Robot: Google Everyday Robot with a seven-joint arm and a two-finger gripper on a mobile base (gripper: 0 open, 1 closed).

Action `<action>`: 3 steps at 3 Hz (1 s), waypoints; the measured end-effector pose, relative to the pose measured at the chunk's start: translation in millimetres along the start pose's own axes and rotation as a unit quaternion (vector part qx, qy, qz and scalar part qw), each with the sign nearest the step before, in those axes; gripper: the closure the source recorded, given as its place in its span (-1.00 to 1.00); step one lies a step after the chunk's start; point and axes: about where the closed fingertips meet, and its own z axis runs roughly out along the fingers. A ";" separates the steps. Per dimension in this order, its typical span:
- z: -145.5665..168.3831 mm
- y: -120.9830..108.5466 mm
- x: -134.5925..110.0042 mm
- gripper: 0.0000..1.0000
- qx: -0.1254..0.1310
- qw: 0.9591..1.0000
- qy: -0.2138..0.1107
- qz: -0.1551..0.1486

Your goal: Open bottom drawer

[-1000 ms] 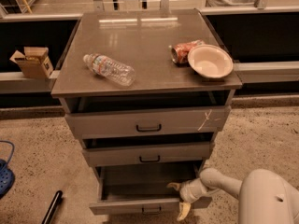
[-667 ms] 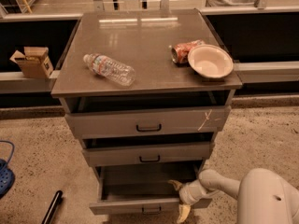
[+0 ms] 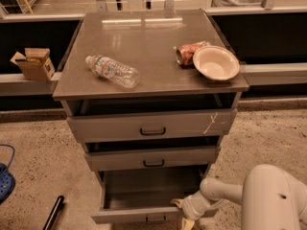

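Note:
The bottom drawer of the grey metal cabinet stands pulled far out, its empty inside showing; its small black handle sits at the picture's lower edge. My gripper on the white arm is at the right end of this drawer's front, fingers touching the front's top edge. Above it are the mid drawer and the top drawer with a white scratch, both slightly ajar.
On the cabinet top lie a plastic bottle, a crushed can and a white bowl. A cardboard box sits on a ledge at left. A black stick and a blue object lie on the floor.
The gripper and arm have shifted slightly at the drawer's right front corner. The drawer is pulled out a little further than before.

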 end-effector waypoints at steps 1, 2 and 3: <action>-10.8 27.9 -15.4 -0.44 -0.031 0.999 0.002 -0.011; -24.2 45.2 -25.1 -0.34 -0.052 0.998 -0.017 -0.016; -29.6 50.6 -27.8 -0.34 -0.064 0.997 -0.029 -0.016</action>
